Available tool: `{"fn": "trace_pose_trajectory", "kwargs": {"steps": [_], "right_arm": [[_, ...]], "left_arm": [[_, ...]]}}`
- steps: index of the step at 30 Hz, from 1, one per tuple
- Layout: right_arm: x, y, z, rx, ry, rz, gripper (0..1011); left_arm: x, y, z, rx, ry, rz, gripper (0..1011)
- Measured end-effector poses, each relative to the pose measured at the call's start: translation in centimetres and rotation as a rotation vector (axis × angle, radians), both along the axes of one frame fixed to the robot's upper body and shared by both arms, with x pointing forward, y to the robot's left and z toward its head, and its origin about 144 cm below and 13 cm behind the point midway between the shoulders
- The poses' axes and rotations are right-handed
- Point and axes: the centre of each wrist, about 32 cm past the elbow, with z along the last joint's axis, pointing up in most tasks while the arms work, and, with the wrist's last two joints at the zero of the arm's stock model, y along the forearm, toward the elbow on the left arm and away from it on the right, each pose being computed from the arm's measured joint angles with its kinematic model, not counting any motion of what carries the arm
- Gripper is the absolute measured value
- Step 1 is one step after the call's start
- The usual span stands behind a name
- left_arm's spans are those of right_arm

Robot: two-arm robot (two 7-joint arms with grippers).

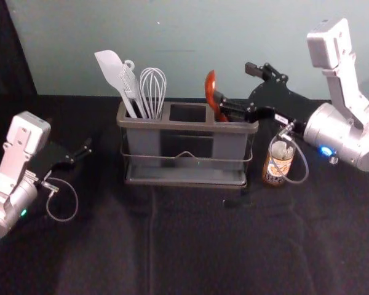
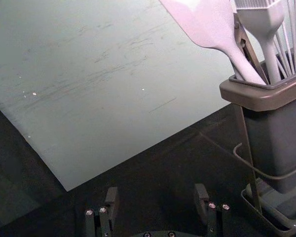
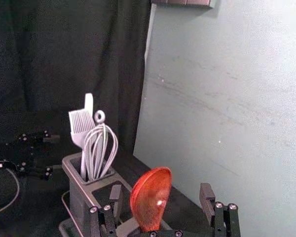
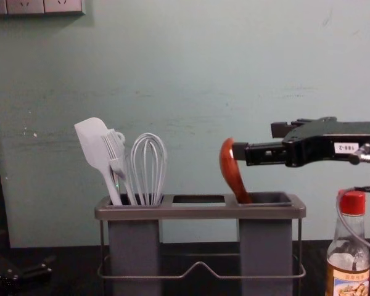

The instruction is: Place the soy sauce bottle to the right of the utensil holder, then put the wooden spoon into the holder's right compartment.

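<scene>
Left gripper (image 2: pixel 156 195) parked, jaws apart | soy sauce bottle (image 4: pixel 348 262) upright, right of utensil holder (image 4: pixel 200 211) | right gripper (image 3: pixel 161 192), jaws apart, at wooden spoon (image 4: pixel 233 169), leaning in right compartment (image 4: pixel 265 256) | spoon placing looks finished; next: withdraw without snagging

A pale spatula (image 1: pixel 112 69) leans left, its broad blade uppermost. Just right of it stands a pale brush (image 4: pixel 114 149), bristles up, with a ring-topped handle (image 3: pixel 99 116) close by. A wire whisk (image 1: pixel 154 86) stands right of the brush, loops up. A brownish metal strip (image 2: pixel 247 52), partly hidden, shows behind the spatula. Black cloth (image 1: pixel 111 246) covers the table; a dark curtain (image 3: pixel 64 59) hangs far left. The far wall (image 1: pixel 203 37) is scuffed and bears a socket panel (image 4: pixel 26 6) high at left.
</scene>
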Motion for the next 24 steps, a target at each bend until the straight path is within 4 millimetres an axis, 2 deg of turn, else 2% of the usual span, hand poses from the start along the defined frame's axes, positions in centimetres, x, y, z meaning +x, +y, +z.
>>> {"fn": "trace_pose_trajectory", "kwargs": {"steps": [7,13,17,24], "right_arm": [[-1.6,-0.2,0.8,0.009,-0.043,-0.024,1002],[-3.7,-0.4,1.1,0.016,-0.084,-0.058,1002],[-5.6,-0.4,0.9,0.010,-0.113,-0.099,1002],[-9.1,-0.9,-1.0,0.010,-0.193,-0.178,1002]], "left_arm": [[0.0,0.0,0.0,0.000,0.000,0.000,1005],[0.0,0.0,0.0,0.000,0.000,0.000,1005],[0.0,0.0,0.0,0.000,0.000,0.000,1005],[0.0,0.0,0.0,0.000,0.000,0.000,1005]]}}
